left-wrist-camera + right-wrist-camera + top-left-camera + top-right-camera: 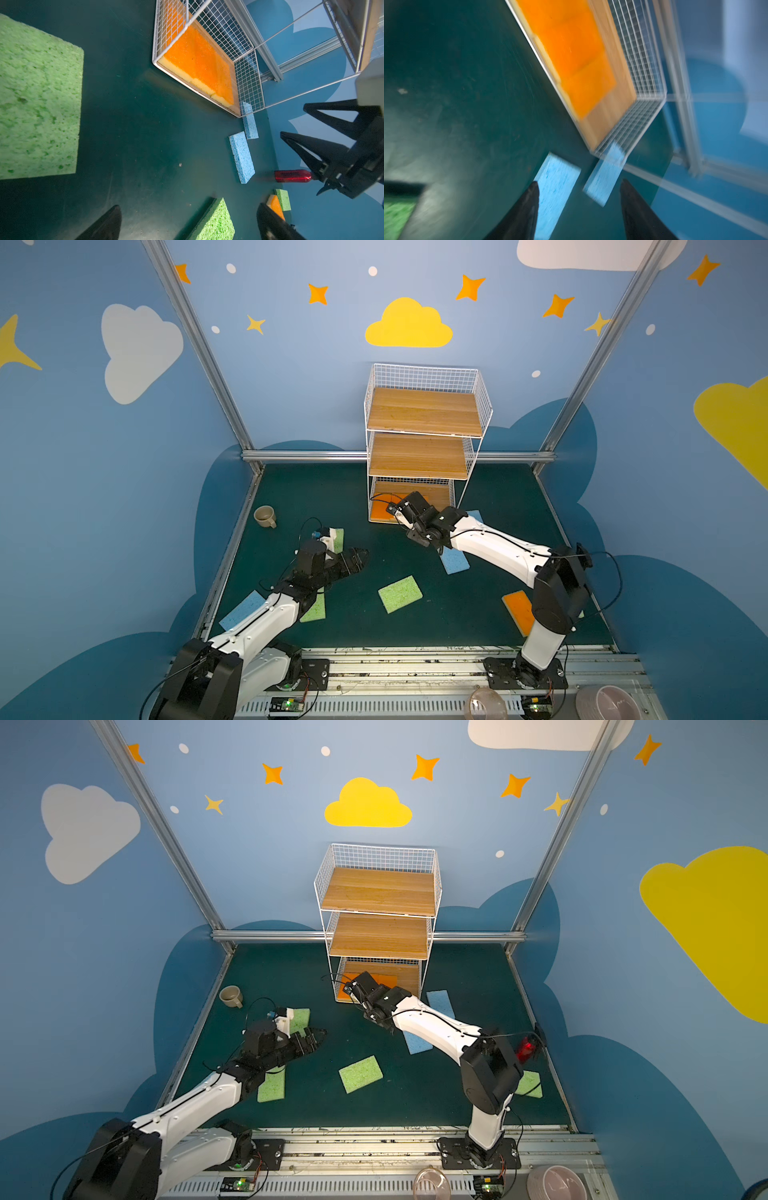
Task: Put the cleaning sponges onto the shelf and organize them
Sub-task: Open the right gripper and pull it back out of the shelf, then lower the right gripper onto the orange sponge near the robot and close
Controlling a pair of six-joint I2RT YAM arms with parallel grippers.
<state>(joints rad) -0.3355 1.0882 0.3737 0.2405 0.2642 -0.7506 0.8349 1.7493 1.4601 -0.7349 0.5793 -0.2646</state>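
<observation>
**Blue sponges lie nearest the right hand**

The right hand (579, 182) hovers spread and empty at the front of the shelf (424, 410), whose bottom board carries the orange sponges (199, 62). A blue sponge (556, 187) and a second blue sponge (604, 180) lie on the tabletop (457, 614) just beside that hand. Their long axes run toward the far edge, so they are likely its next pick. The left hand (360, 558), also spread, sits beside a green sponge (339, 541).
</observation>
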